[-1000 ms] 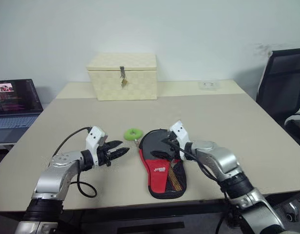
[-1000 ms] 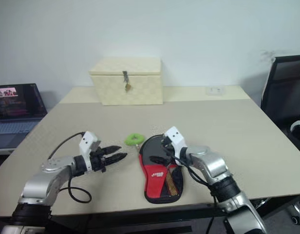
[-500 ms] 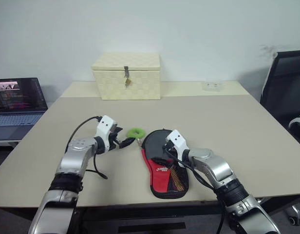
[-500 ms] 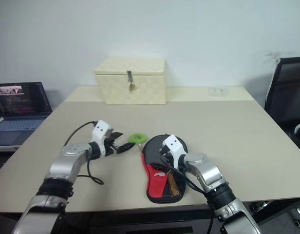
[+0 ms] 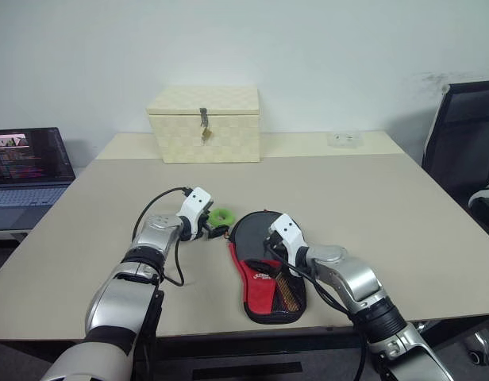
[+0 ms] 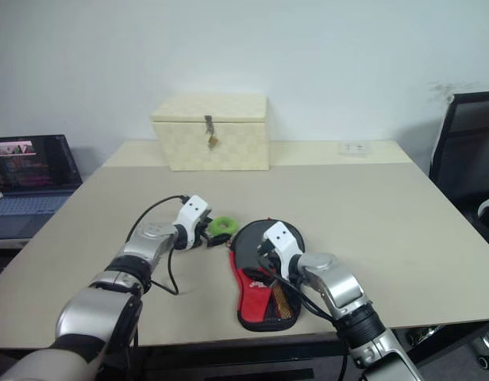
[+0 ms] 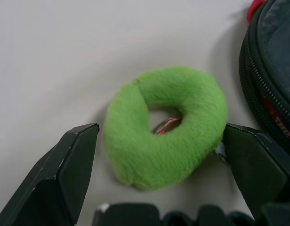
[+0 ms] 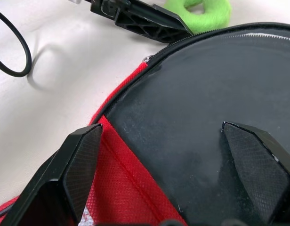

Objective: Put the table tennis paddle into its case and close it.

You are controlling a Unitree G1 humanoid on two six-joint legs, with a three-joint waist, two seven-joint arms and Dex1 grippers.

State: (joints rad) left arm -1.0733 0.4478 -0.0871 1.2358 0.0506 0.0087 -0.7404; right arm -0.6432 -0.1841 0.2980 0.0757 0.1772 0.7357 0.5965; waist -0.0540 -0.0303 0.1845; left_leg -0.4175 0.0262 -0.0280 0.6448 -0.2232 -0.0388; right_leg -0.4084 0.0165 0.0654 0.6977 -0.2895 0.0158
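where the left gripper (image 7: 157, 155) sits, its two black fingers (image 7: 65, 174) stand spread wide w/ the green ring (image 7: 166, 125) lying between them on the table (image 5: 371, 198), not pinched. one finger is just beside the ring's outer edge on one side, the other finger is at or touching the ring's far side, can't tell which. a bit of red and white shows through the ring's hole. just past the ring is the zip edge of the case (image 5: 268, 274), black fabric w/ a zipper track and red trim.

as for the right gripper (image 8: 171, 155), it's also spread wide, holding nothing, fingers either side of the black top of the table tennis paddle's case. whether the tips touch the top can't be told. the case is zipped closed, round head at the far end, red mesh panel beside it. in the head views the case lies flat near the table's front edge, in front of the right arm, red and black w/ a white logo; the wooden handle isn't clear there.

further out: a cream woven box (image 5: 203, 125) w/ a latch at the back of the table, well apart from the case. a laptop (image 5: 26, 171) w/ lit screen off to the robot's left. a black chair (image 5: 463, 151) to the right. a small white item (image 5: 344, 139) sits near the table's back edge.
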